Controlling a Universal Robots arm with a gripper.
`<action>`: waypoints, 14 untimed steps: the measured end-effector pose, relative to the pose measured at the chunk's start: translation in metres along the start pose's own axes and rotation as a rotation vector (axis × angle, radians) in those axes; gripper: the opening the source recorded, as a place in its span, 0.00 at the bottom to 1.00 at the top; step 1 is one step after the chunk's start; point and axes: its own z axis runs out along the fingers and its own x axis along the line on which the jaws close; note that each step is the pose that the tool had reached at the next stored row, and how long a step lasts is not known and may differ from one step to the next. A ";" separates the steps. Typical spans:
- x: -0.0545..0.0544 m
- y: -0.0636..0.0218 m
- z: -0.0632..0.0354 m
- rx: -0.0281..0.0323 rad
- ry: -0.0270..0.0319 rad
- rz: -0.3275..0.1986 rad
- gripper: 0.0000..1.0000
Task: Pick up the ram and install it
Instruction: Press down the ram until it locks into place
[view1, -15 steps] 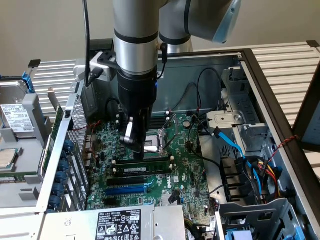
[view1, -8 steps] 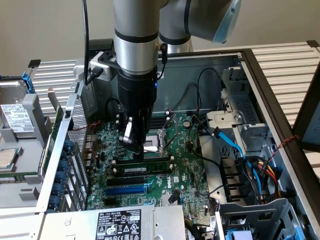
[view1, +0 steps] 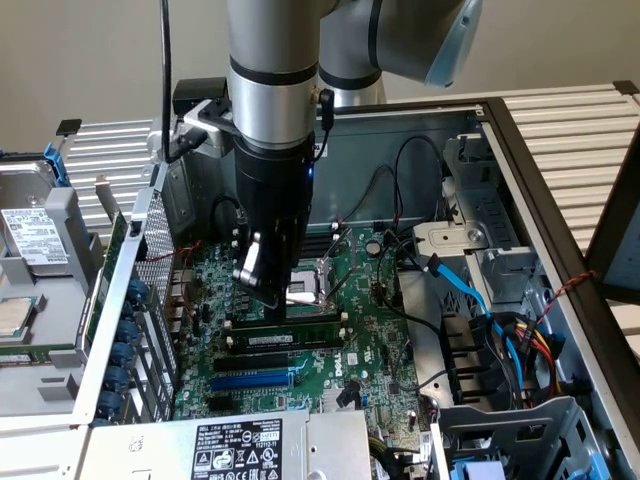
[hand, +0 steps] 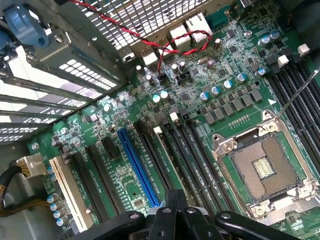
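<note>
The ram (view1: 283, 340), a long thin stick with a white label strip, stands on edge along one of the black slots on the green motherboard (view1: 370, 350), just in front of the CPU socket (view1: 305, 290). My gripper (view1: 268, 290) hangs from the arm right above and slightly behind it, its fingers shut with nothing visible between them. I cannot tell whether the tips touch the ram. In the wrist view the shut gripper (hand: 172, 217) sits over the row of black slots, beside the blue slot (hand: 140, 170) and the open CPU socket (hand: 265, 170).
The board lies inside an open computer case. A metal card bracket wall (view1: 130, 300) stands on the exterior view's left. Drive cages and bundled cables (view1: 500, 330) are on the right. A power supply (view1: 240, 445) sits at the front. A red wire (hand: 165, 47) crosses the board.
</note>
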 end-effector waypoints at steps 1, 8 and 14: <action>0.000 0.0000 0.0000 -0.0025 0.0003 0.012 0.11; 0.000 -0.0001 -0.0001 -0.0142 0.0028 0.083 0.11; 0.000 -0.0006 0.0001 -0.0150 0.0100 0.132 0.11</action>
